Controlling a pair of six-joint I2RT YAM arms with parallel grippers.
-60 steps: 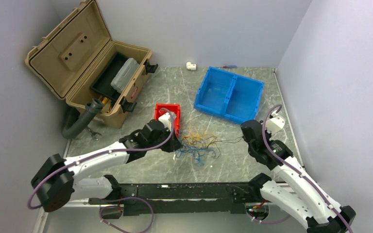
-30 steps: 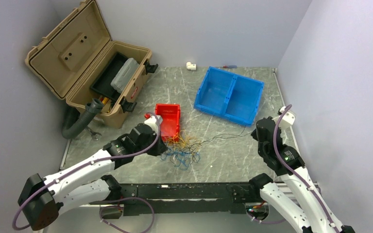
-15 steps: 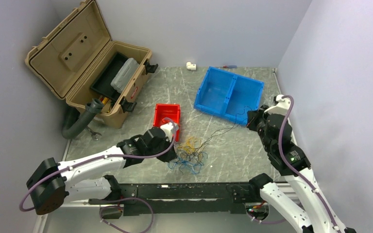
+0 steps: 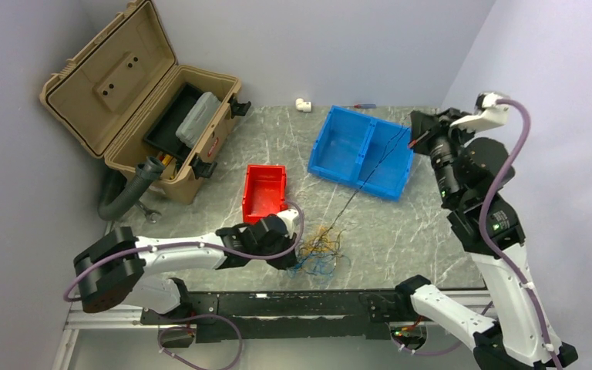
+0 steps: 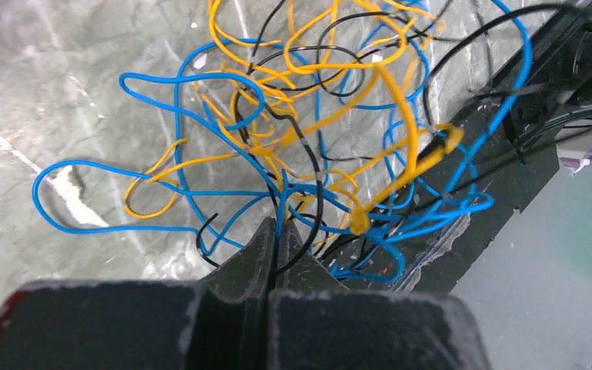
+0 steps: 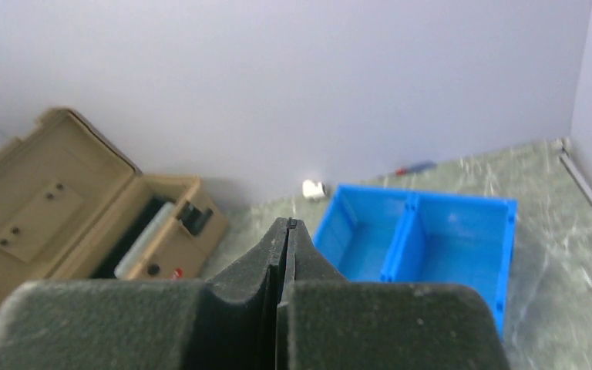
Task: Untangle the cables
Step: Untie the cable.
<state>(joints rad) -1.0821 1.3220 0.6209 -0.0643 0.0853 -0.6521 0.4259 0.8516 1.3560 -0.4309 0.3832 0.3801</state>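
Observation:
The cables [image 4: 317, 250] lie as a small tangle of yellow-orange, blue and black strands on the table near the front edge. In the left wrist view the tangle [image 5: 316, 146] fills the frame. My left gripper [image 4: 293, 253] [image 5: 279, 225] is low at the tangle's left side, shut on blue and black strands. My right gripper [image 4: 414, 141] [image 6: 289, 224] is raised high over the blue bin, shut on the end of one black cable [image 4: 370, 173], which runs taut down to the tangle.
A blue two-compartment bin [image 4: 364, 151] stands at the back right, a small red bin [image 4: 264, 191] left of centre, and an open tan toolbox [image 4: 135, 100] at the back left with a grey pipe elbow [image 4: 127, 193] beside it. A white fitting [image 4: 302, 104] lies by the back wall.
My right gripper has risen and pulled back to the right, drawing the black cable out taut. My left gripper has shifted nearer to the front edge with the tangle.

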